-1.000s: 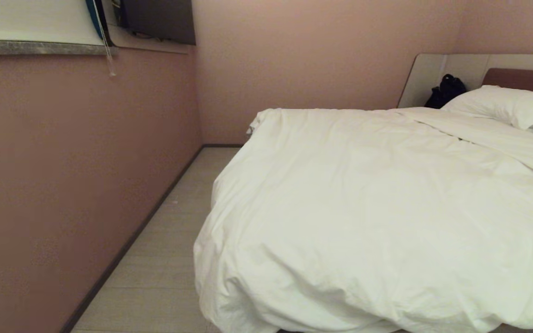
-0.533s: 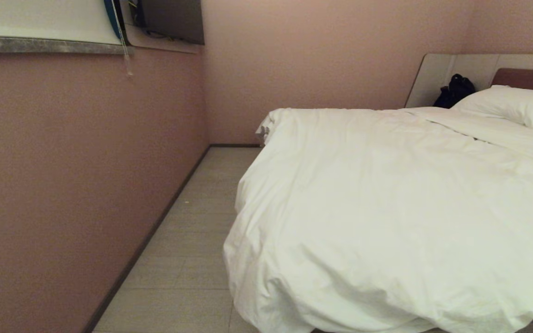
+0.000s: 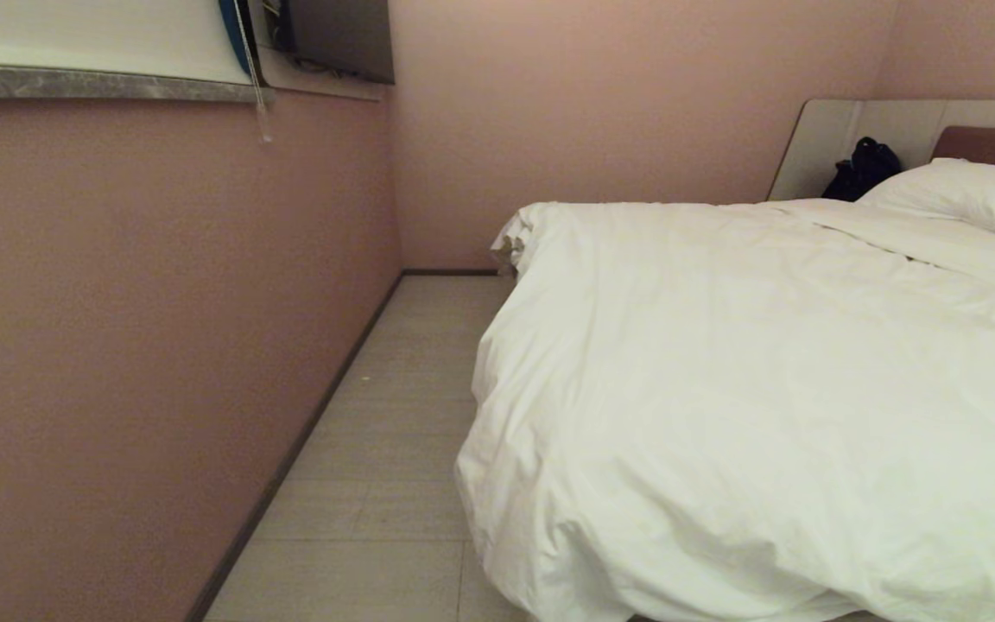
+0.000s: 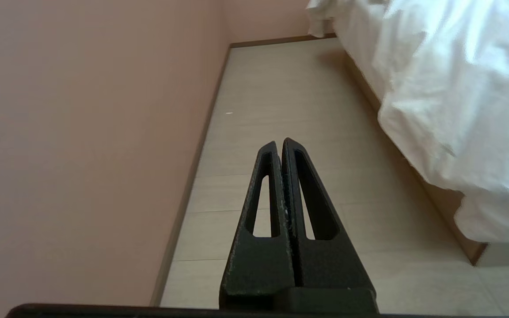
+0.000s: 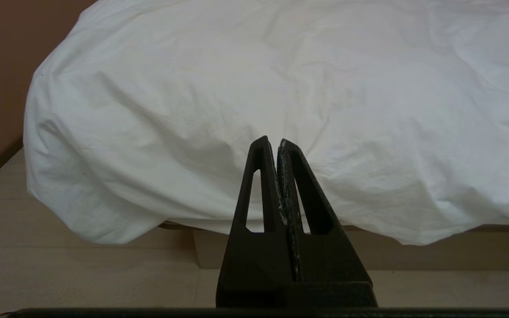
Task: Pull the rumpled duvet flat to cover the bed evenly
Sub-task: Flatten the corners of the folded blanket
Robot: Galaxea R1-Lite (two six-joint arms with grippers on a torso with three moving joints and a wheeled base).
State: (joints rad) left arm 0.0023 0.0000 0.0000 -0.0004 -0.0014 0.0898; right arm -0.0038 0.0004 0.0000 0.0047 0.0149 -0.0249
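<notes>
Where the room narrows: pink walls point(image 3: 161, 328) stand on the left and far side, with a strip of pale tiled floor point(image 3: 377, 484) running between the left wall and the bed.
Bed: the bed point(image 3: 860, 130) fills the right of the head view, its beige headboard against the far wall, the low base showing under the cloth at the near corner.
Duvet: the duvet point(image 3: 748, 389) lies spread over the mattress, wrinkled, hanging over the left side and the foot, bunched at the far left corner.
Pillow: a white pillow point(image 3: 964, 194) rests at the head, beside the headboard.
Ledge: a grey stone ledge point(image 3: 91, 84) tops the left wall, a thin cord dangling past it.
Dark bag: a black object point(image 3: 865, 168) sits against the headboard, behind the pillow.
Left gripper: the left gripper point(image 4: 279, 143) hangs over the floor near the wall, fingers pressed together, holding nothing.
Right gripper: the right gripper point(image 5: 272, 141) faces the duvet's hanging foot edge, fingers pressed together, holding nothing.
</notes>
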